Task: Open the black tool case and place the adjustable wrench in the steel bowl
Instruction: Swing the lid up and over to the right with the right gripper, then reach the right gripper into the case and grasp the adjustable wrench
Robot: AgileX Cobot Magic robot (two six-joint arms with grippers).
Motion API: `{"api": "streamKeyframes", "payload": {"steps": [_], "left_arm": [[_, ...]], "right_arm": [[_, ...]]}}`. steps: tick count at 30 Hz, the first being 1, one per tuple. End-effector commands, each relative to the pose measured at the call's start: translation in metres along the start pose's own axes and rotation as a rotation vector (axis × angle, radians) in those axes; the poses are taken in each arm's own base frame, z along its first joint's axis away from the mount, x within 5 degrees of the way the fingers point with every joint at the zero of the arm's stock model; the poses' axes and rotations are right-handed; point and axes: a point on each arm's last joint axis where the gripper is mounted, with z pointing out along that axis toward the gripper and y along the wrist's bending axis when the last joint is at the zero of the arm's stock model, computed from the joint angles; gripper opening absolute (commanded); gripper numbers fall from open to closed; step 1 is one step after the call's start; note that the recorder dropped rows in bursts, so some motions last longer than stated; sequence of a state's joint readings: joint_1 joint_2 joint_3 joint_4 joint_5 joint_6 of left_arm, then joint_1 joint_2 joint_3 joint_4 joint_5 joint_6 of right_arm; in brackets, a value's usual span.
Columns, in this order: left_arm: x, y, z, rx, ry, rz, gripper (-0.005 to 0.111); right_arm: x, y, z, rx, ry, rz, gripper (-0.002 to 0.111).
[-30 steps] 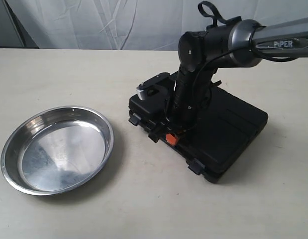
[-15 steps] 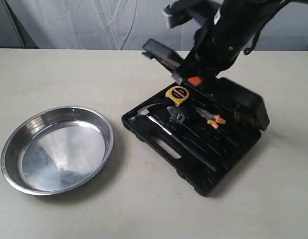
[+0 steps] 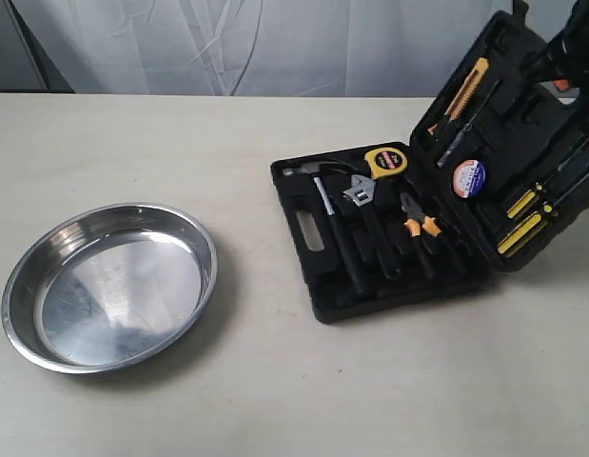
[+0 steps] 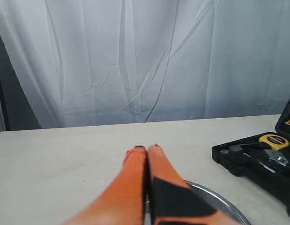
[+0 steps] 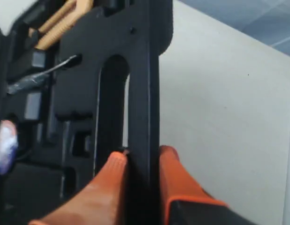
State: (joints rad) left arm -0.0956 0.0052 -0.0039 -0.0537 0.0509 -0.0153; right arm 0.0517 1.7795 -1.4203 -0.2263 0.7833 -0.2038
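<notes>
Gripping the handle edge of the raised lid, the right gripper [image 5: 141,157] has its orange fingers [image 5: 175,171] narrowed on either side of the flat black plastic tool case [image 3: 370,300], one finger in the handle opening and one past the lid's outer edge. The lid stands tilted up from the hinge, and the base lies flat on the pale table [image 3: 275,400] below this gripper. Down in the base, well apart from the fingers, the silver adjustable wrench [image 3: 359,193] sits in its moulded slot. It lies just beside a round yellow tape measure [image 3: 389,160] and near orange-handled pliers [image 3: 420,227]. Yellow-and-black screwdrivers [image 3: 520,231] are held in the lid, closer to the gripper.

The left gripper [image 4: 145,149] hovers with its orange fingers pressed together and nothing between them. Directly beneath it curves the rim of the wide shiny round steel bowl [image 3: 210,248], which holds nothing. The open case and wrench [image 4: 278,159] lie off to one side of this gripper, well apart from it.
</notes>
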Motion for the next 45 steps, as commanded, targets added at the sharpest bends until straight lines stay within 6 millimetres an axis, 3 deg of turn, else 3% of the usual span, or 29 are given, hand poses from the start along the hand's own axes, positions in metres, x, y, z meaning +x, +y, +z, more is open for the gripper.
{"api": "streamKeyframes", "payload": {"steps": [1,11,23,36,38,42,45], "left_arm": [[0.001,0.0,0.0,0.007,0.0,0.001,0.0],[0.001,0.0,0.0,0.006,0.0,0.007,0.0],[0.001,0.0,0.0,0.006,0.0,0.007,0.0],[0.001,0.0,0.0,0.006,0.0,0.007,0.0],[0.001,0.0,0.0,0.006,0.0,0.007,0.0],[0.001,0.0,0.0,0.006,0.0,0.007,0.0],[0.001,0.0,0.0,0.006,0.0,0.007,0.0]], "right_arm": [[0.017,0.017,0.036,-0.079,0.167,0.004,-0.001],[0.02,0.017,0.064,-0.015,0.197,0.014,-0.001],[0.022,0.002,0.064,0.167,0.21,0.135,-0.001],[0.021,0.005,0.07,0.138,0.196,0.158,0.0],[0.021,0.005,0.07,0.141,0.192,0.154,0.006],[0.02,0.005,0.07,0.145,0.179,0.146,0.038],[0.02,0.005,0.07,0.144,0.183,0.15,0.054]]}}
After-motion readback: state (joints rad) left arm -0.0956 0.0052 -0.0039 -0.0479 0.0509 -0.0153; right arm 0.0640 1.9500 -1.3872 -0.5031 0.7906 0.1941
